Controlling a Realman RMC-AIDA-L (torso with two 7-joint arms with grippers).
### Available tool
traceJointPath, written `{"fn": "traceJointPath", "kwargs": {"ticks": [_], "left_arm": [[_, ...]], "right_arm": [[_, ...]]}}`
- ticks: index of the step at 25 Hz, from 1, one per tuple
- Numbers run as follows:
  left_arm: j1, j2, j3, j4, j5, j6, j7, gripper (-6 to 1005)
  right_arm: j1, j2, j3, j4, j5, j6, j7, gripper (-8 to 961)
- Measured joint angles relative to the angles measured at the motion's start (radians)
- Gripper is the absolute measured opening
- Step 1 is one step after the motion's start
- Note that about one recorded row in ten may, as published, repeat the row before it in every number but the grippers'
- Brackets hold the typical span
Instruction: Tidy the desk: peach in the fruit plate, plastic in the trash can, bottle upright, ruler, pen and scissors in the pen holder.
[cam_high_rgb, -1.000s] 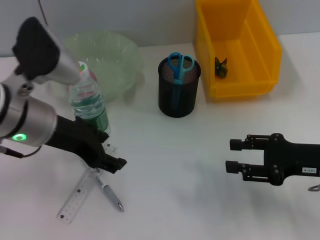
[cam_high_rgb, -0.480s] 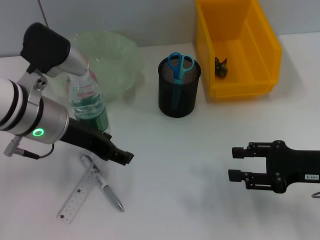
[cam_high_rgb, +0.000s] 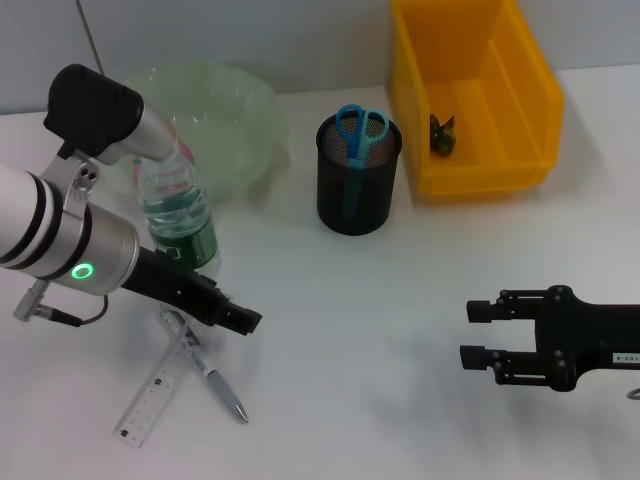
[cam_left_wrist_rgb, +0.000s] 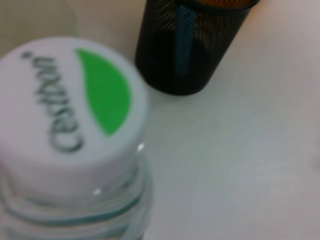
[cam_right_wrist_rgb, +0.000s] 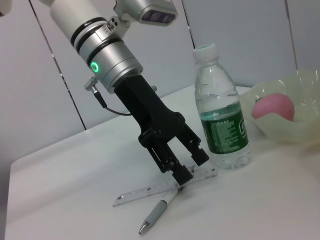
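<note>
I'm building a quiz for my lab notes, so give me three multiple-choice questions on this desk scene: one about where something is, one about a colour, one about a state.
1. Where are the scissors?
A. in the pen holder
B. on the table
C. in the yellow bin

2. What colour are the scissors' handles?
A. red
B. blue
C. black

3. How is the bottle?
A. lying down
B. upright
C. held in the air

Answers:
1 A, handles stick out of the black mesh cup.
2 B, blue loops show above the rim.
3 B, it stands on the table, cap up, beside the left gripper.
</note>
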Motion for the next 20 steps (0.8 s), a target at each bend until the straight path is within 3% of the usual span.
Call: {"fn": "traceJointPath", "kwargs": {"ticks": [20], "left_arm": [[-0.011, -0.001, 0.008, -0.059, 0.065, -0.06, -0.034, 775]], "right_arm": [[0.002, 0.004, 0.006, -0.006, -0.004, -0.003, 0.001, 618]]}}
